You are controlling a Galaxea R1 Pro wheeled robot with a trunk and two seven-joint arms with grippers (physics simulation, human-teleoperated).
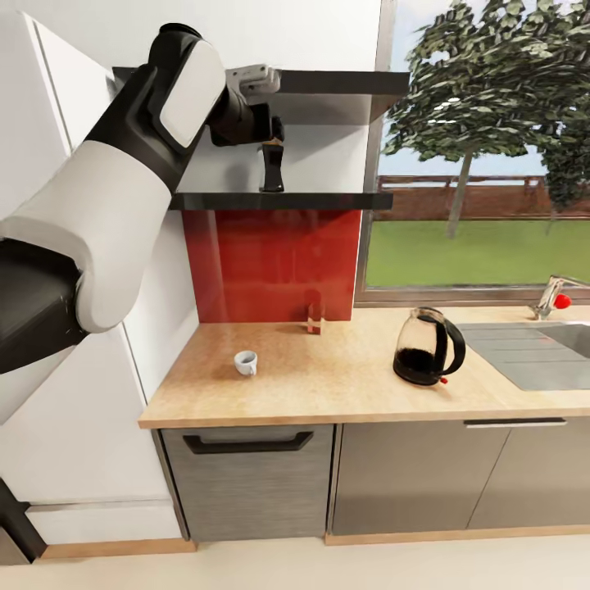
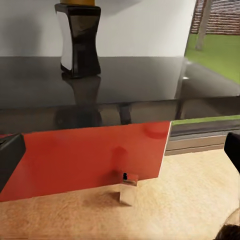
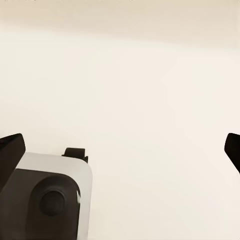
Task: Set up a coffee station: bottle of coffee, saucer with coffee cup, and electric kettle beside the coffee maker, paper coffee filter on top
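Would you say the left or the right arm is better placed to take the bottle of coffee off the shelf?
Left. The left gripper is raised to the kitchen shelf, open, facing the bottle of coffee. The right gripper faces a plain pale surface.

One bottle of coffee (image 1: 271, 166) stands on the lower of two kitchen shelf (image 1: 279, 201) boards, near the board's middle. On the kitchen countertop (image 1: 344, 377) there is one coffee cup (image 1: 246, 362) towards the left end, one electric kettle (image 1: 426, 347) beside the left edge of the single steel sink (image 1: 533, 352), and one small clear bottle (image 1: 314, 318) at the back edge against the red panel. One tap (image 1: 553, 297) rises behind the sink.
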